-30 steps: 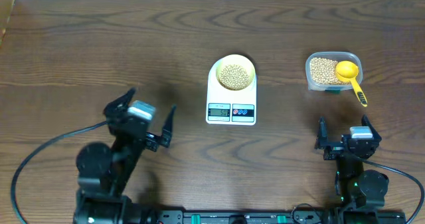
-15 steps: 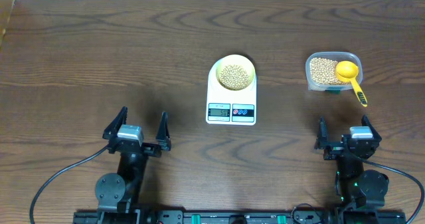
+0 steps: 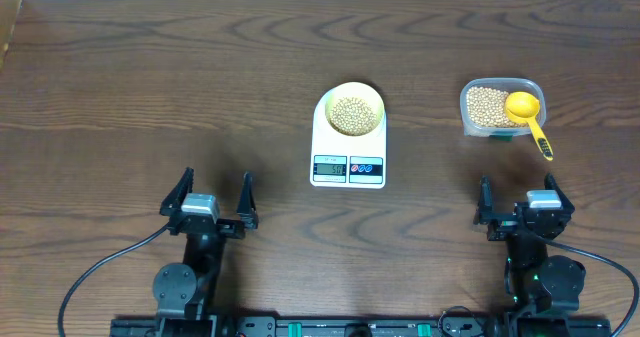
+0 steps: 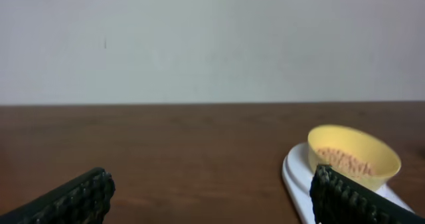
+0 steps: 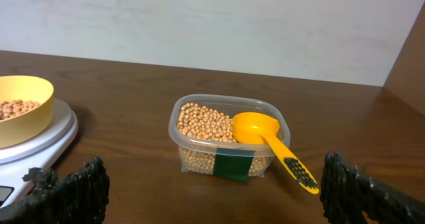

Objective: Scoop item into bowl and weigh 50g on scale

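- While both arms sit low at the near edge, the left gripper (image 3: 217, 185) stands wide open over bare wood, nothing between its black ribbed pads (image 4: 73, 201).
- Right gripper (image 3: 517, 189), same story: jaws spread wide and empty, knobbly dark fingers (image 5: 73, 191) at either side of its wrist view.
- The table (image 3: 120, 77) is dark brown, matte, with wavy grain streaks running across it.
- Mid-table now: the scale (image 3: 345, 147), smooth white plastic, a rounded rectangle. A small grey display (image 3: 330, 168) and two round buttons (image 3: 366, 167) sit on its near edge; the digits are too small to read.
- On the scale's far end sits the bowl (image 3: 328, 112), round, pale yellow, slightly glossy.
- Inside it, a low heap of beans (image 3: 352, 115): small, round, tan.
- Over to the right, well apart from the scale, there's a clear plastic container (image 5: 199, 161) with rounded corners, a green label (image 5: 234, 165) on its near wall, and more beans filling it.
- The scoop (image 3: 524, 107) is bright yellow, its round cup lying on those beans at the right side. Its flat handle, dark-marked, pokes out over the near-right rim.
- Beyond the table, a plain pale wall (image 4: 199, 38).
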`<state>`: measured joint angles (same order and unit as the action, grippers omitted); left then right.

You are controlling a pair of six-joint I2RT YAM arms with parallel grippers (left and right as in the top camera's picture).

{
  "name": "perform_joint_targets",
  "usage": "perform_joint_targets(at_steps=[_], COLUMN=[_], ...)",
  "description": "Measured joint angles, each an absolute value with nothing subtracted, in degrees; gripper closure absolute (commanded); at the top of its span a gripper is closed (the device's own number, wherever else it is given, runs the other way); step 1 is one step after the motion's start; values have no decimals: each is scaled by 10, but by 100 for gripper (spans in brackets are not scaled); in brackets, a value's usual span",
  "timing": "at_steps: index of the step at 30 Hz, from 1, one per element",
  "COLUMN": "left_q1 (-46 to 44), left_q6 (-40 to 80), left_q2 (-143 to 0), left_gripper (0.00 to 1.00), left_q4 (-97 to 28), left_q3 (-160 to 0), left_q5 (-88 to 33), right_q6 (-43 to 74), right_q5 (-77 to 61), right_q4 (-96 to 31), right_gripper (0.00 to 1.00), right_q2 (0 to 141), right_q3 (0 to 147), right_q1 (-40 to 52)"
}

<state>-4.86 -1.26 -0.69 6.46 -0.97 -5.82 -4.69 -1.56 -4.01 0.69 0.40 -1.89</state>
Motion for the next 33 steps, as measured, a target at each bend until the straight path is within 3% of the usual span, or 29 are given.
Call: perform_joint_targets(at_steps=[9, 33], left_q1=[-48, -48], left_q6=[-12, -12], left_q2=[-6, -6], left_gripper=[4, 4], left_q4=[-8, -12], left_q3=[-7, -8], left_q5=[-52, -46], right_q6=[-47, -47], right_q5=[-16, -16], right_q4=[-40, -40], right_gripper=[1, 1], right_q2=[7, 7], right_q3=[4, 4], right_q1=[-19, -19])
